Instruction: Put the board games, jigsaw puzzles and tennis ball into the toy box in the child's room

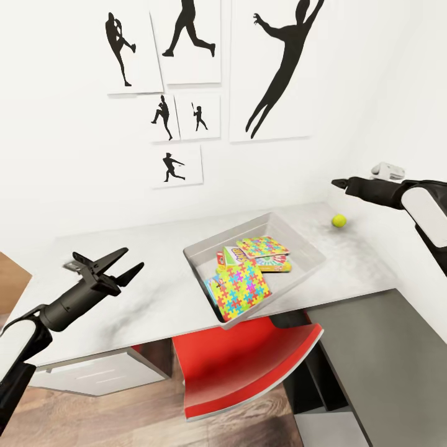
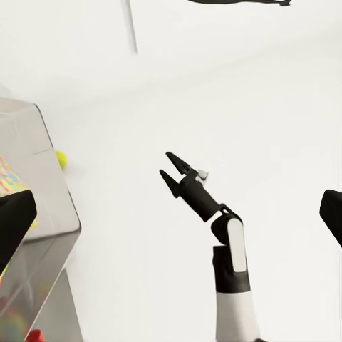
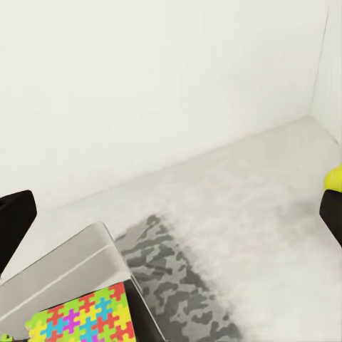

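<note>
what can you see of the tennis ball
The tennis ball is small, plain and yellow-green, with no visible markings. It rests alone on the light grey table near the back right corner by the wall, outside the toy box. Nothing grips it; the right gripper hovers above it.

Tennis ball [image 1: 339,220] lies on the table [image 1: 149,298] beside the toy box [image 1: 202,264] holding puzzles [image 1: 239,282] and games [image 1: 264,248]

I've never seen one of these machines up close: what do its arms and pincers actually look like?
Each arm has glossy white shell segments that give way to a black cylindrical wrist. The left gripper is matte black, with two tapering pointed fingers like a beak. The right gripper is black too, with a small light grey block on top near the wrist. No cables or markings are visible.
</note>
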Available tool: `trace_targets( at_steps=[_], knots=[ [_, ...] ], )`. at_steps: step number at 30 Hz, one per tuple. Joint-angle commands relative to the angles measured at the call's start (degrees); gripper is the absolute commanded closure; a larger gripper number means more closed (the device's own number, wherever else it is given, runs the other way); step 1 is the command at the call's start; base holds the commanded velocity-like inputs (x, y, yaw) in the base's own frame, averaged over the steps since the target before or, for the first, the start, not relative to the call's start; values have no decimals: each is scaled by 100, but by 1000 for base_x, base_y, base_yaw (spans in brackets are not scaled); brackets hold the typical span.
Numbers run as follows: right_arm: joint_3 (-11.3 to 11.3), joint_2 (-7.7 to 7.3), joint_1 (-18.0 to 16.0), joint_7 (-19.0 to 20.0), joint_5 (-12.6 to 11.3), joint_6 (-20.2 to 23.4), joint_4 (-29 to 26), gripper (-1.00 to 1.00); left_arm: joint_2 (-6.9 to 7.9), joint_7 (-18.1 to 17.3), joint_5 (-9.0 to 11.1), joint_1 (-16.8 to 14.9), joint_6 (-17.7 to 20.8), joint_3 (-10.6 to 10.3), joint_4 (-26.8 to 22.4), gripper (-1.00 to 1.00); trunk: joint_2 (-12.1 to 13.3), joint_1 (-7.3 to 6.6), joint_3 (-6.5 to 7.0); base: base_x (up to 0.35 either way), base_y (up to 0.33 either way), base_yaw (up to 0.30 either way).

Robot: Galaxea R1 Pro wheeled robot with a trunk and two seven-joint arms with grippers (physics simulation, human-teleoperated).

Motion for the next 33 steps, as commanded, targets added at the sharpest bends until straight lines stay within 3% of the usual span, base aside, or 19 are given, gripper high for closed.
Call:
trace_targets(
  at_steps=[1, 8, 26, 29, 33],
  knots=[
    [19, -6, -9, -55, -60, -33, -6, -100, 1, 35, 56, -38, 35, -29, 1, -100, -11, 3, -10, 0, 0, 0],
    [19, -6, -9, -55, -60, -234, -6, -100, 1, 260, 180, -262, 35, -235, 1, -100, -11, 3, -10, 0, 0, 0],
    [19, -6, -9, -55, -60, -234, -6, -100, 1, 837, 180, -778, 35, -235, 1, -100, -11, 3, -10, 0, 0, 0],
    [8, 92, 2, -114, -110, -138, -102, -100, 98, 933, 80, -681, -8, -137, -19, -100, -11, 3, -10, 0, 0, 0],
    [-120, 221, 22, -192, -137, -12, -216, -100, 227, 802, -51, -554, 121, -9, -36, -100, -11, 3, -10, 0, 0, 0]
  ],
)
